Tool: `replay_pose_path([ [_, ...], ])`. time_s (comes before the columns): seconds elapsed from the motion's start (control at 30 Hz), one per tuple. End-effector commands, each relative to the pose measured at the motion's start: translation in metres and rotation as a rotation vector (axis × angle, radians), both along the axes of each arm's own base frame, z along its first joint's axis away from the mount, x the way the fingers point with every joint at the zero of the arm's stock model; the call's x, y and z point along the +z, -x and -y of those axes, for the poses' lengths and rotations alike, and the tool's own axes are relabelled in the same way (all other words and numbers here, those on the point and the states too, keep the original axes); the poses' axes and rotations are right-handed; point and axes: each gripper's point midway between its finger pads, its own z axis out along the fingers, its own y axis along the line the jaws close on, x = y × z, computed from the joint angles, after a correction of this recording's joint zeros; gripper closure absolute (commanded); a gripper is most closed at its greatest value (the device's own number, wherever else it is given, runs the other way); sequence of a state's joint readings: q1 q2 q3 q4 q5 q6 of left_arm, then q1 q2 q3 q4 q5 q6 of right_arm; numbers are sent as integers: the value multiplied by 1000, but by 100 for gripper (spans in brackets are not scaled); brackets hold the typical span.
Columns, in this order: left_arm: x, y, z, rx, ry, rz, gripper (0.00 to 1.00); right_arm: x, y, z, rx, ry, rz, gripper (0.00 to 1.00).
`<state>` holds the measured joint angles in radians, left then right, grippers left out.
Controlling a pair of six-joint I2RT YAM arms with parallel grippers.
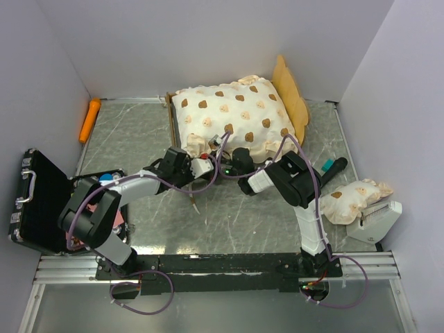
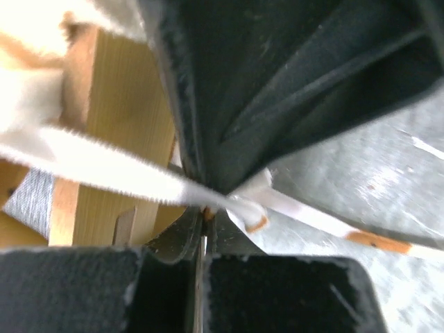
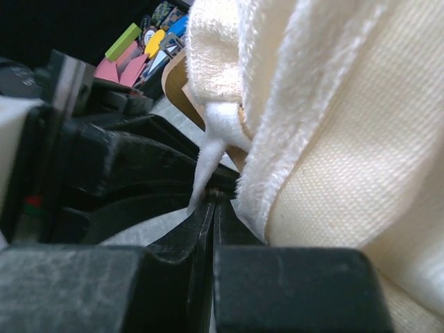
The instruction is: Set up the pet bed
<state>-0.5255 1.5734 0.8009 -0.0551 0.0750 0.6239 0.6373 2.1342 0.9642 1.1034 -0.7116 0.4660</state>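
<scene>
The pet bed (image 1: 171,119) stands at the back middle, its light-wood frame under the cream bear-print mattress (image 1: 232,114), the wavy headboard (image 1: 290,90) on the right. Both grippers meet at the mattress's near edge. My left gripper (image 1: 212,161) (image 2: 204,212) is shut on a white fuzzy tie (image 2: 104,166) of the mattress, beside the wooden frame (image 2: 125,118). My right gripper (image 1: 236,161) (image 3: 215,200) is shut on another white tie (image 3: 209,156), under the ruffle (image 3: 277,104). The matching pillow (image 1: 350,196) lies far right on the table.
An open black hard case (image 1: 38,201) with colourful items sits at the left. An orange object (image 1: 90,119) lies by the left wall. A white box (image 1: 378,220) and a teal-tipped black tool (image 1: 331,168) are near the pillow. The orange-tipped end of the tie (image 2: 326,223) in my left gripper lies on the tabletop.
</scene>
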Motion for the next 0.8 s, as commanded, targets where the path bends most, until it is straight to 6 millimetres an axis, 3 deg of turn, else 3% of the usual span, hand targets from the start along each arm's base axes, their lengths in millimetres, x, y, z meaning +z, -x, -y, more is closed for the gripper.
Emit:
replay_pose_path([
  [0.0, 35, 2, 5, 26, 133, -10, 99, 28, -4, 1, -13, -51, 109, 100],
  [0.2, 58, 20, 1, -5, 222, -45, 99, 27, -3, 2, -5, -46, 118, 100],
  [0.4, 59, 27, 0, -10, 226, -64, 99, 29, -4, 1, -11, -61, 109, 100],
  [0.43, 59, 27, -1, -4, 226, -70, 99, 28, -4, 3, -23, -58, 102, 96],
  [0.5, 61, 26, -1, 12, 233, -69, 99, 29, -6, 12, -87, -43, 97, 76],
  [0.57, 61, 27, -1, 16, 239, -67, 99, 22, -6, 27, -169, 3, 79, 66],
  [0.7, 61, 29, -2, 20, 256, -65, 99, 3, 16, 51, -266, 145, 126, 52],
  [0.77, 63, 28, -1, 24, 272, -70, 99, -8, 33, 49, -276, 226, 175, 47],
])
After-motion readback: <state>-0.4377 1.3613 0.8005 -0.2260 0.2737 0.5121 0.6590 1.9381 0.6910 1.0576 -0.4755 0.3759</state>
